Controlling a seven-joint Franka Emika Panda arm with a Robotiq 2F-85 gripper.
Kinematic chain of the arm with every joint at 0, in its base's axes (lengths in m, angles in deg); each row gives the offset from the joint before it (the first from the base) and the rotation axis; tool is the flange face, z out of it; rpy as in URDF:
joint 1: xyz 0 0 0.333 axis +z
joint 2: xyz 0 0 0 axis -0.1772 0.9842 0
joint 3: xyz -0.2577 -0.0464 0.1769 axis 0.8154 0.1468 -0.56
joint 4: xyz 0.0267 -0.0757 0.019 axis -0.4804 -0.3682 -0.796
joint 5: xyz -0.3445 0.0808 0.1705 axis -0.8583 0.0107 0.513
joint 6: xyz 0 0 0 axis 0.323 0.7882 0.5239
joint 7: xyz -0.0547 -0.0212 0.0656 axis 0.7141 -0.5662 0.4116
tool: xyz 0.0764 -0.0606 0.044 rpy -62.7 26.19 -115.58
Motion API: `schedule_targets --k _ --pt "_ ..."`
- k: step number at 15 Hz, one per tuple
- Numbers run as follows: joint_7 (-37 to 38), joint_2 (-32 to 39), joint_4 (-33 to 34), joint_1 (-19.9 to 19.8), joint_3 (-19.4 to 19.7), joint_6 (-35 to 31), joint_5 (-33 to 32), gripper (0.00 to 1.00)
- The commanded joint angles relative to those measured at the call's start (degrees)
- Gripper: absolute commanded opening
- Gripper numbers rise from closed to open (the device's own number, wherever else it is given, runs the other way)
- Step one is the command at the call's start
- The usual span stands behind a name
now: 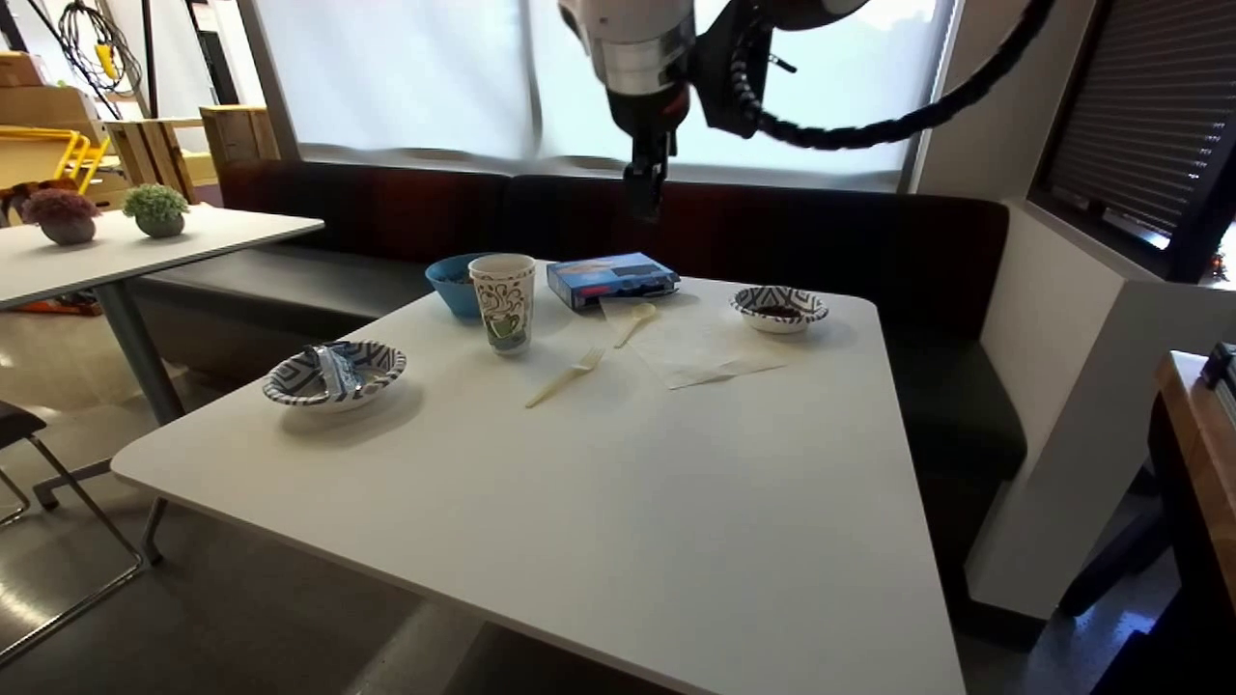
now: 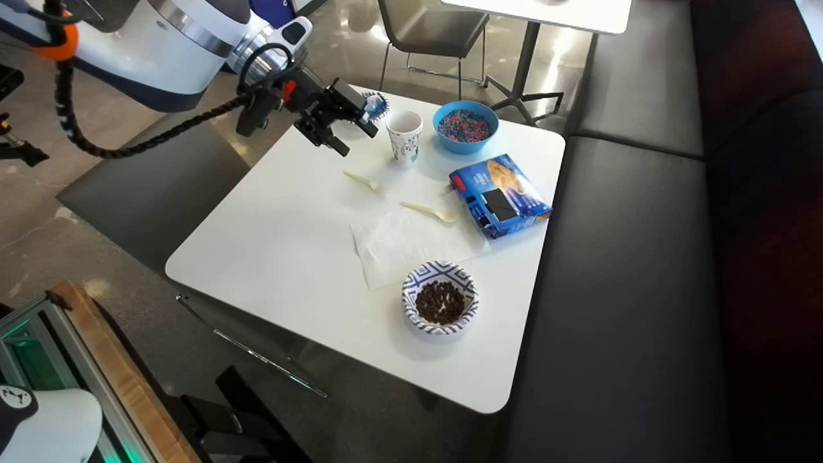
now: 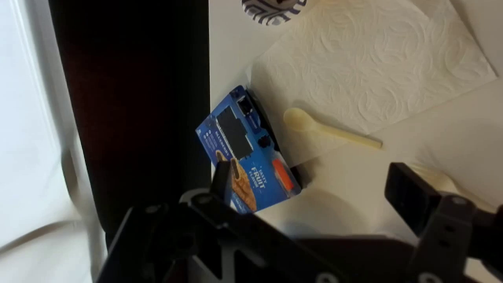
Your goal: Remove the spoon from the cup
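The pale cream spoon [image 1: 635, 321] lies on the table, mostly on a white napkin. It also shows in an exterior view [image 2: 442, 214] and in the wrist view [image 3: 326, 128]. The patterned paper cup [image 1: 504, 307] stands upright on the table, also seen in an exterior view [image 2: 405, 138]. Nothing sticks out above its rim. I cannot make out the cup in the wrist view. My gripper [image 2: 358, 142] is raised above the table and apart from the cup and the spoon. In the wrist view its two fingers [image 3: 313, 182] are wide apart with nothing held between them.
A pale fork [image 1: 568, 376] lies near the cup. A blue bowl [image 2: 494, 136] and a blue box [image 2: 501, 196] stand behind. A patterned bowl [image 2: 411, 308] holds dark bits beside the napkin [image 2: 392, 247]. Another patterned bowl [image 1: 285, 394] with a wrapper is at the far side.
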Motion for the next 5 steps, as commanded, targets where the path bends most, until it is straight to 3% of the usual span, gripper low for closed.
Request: schedule_targets --k 1,3,5 --pt "0.78 -2.80 -2.97 -0.62 1.45 -4.67 -2.14 1.00" --pt "1.91 -7.36 -7.88 -2.93 2.11 -9.80 -4.88 1.00" --pt "2.07 -9.26 -9.85 -3.29 2.09 -10.37 -5.20 1.00"
